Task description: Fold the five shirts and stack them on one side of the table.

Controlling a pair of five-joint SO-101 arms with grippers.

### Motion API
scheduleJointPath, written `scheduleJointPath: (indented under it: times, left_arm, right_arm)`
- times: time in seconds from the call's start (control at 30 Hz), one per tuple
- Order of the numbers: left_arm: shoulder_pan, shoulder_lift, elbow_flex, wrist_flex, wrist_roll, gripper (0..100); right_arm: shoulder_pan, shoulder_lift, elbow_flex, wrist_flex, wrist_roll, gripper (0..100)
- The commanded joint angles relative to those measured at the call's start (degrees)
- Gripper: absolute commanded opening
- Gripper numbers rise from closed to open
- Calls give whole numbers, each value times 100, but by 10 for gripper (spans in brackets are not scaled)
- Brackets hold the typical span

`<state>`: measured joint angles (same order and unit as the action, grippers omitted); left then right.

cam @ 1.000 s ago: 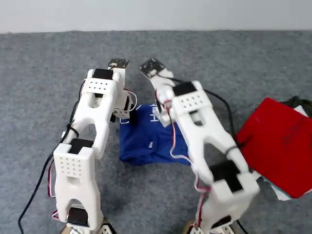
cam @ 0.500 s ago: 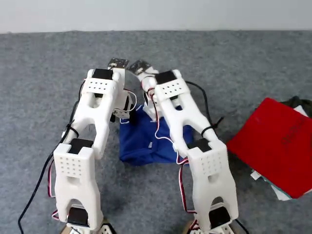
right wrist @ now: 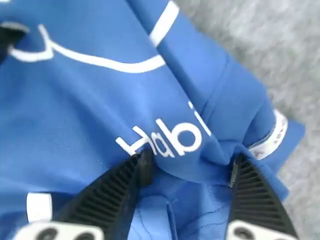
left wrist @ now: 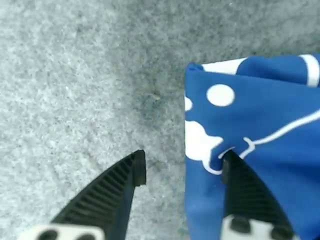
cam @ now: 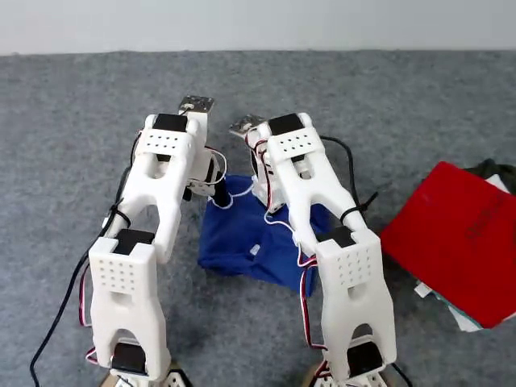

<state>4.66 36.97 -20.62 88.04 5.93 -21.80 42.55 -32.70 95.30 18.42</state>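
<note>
At table centre | I'm seeing left gripper [left wrist: 184, 159] and right gripper [right wrist: 190, 161] spread at the blue shirt [cam: 235, 240] | aiming to pinch both layers evenly.

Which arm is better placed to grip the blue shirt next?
Right, probably: the right gripper stands open astride a raised fold of the blue shirt. The left gripper straddles just its edge.

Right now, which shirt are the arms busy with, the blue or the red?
The blue shirt: the left gripper and right gripper are both at it. The red shirt lies apart, atop a pile.
</note>
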Motion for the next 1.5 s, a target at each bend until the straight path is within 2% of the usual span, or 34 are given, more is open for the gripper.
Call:
scheduleJointPath:
  times: [0.0, 0.33, 0.63, 0.8, 0.9, 1.03, 1.2, 1.4, 1.47]
  left_arm:
    - [-70, -26, -22, -62, 35, 246]
    - [-70, -26, -13, -53, 35, 246]
    - [-79, -26, -13, -35, 35, 246]
    - [-79, -26, -13, -35, 35, 246]
    - [-79, -26, -13, -35, 35, 246]
    - [-79, -26, -13, -35, 35, 246]
    - [-79, -26, -13, -35, 35, 246]
    - [-79, -18, -13, -44, 35, 246]
    - [-79, -18, -4, -44, 35, 246]
  right_arm:
    - [-119, -743, -185, 295, -18, 266]
    - [-330, -1051, -158, 690, -18, 266]
    - [-295, -1174, 598, 673, 158, 266]
    - [-312, -1895, 826, 734, 185, 266]
    - [-330, -2492, 1662, 699, 185, 266]
    - [-295, -3407, 3288, 189, 202, 266]
    - [-295, -4760, 5116, -708, 633, 266]
    - [-110, -5763, 5380, -1349, 615, 266]
    - [31, -5754, 5240, -1473, 378, 266]
